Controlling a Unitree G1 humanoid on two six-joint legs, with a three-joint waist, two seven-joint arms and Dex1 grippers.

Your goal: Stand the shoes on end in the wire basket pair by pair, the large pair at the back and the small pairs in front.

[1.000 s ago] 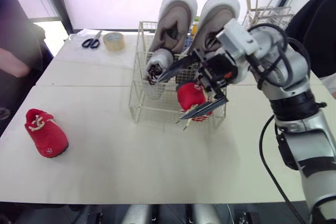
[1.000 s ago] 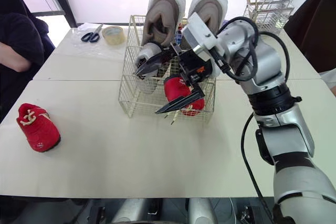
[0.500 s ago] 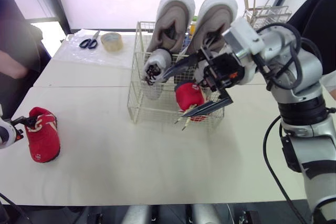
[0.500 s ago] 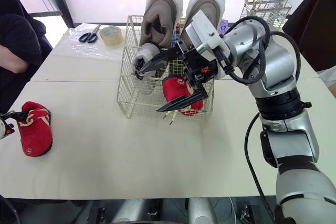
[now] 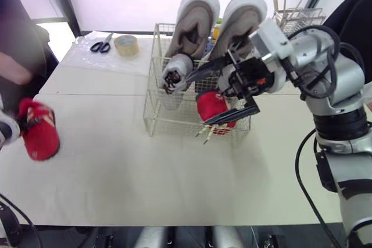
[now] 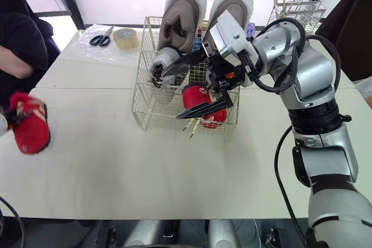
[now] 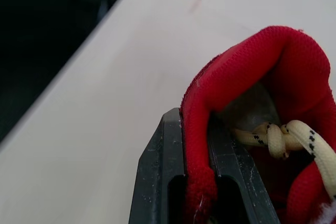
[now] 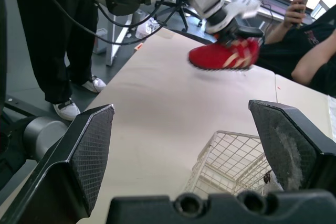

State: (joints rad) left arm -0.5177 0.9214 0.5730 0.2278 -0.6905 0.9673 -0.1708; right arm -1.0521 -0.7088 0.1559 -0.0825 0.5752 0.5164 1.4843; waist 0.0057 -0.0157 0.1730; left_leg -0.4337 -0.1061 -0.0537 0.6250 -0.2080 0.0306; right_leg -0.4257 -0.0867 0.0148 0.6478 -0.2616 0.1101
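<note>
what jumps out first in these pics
The large grey pair stands on end at the back of the wire basket, above a small red shoe in front. The right gripper hangs open there; the left gripper pinches a second red shoe at the left edge of the table.

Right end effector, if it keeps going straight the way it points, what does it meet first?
The right end effector would probably meet the bare table first, short of the red shoe in the left end effector, though depth is unclear.
</note>
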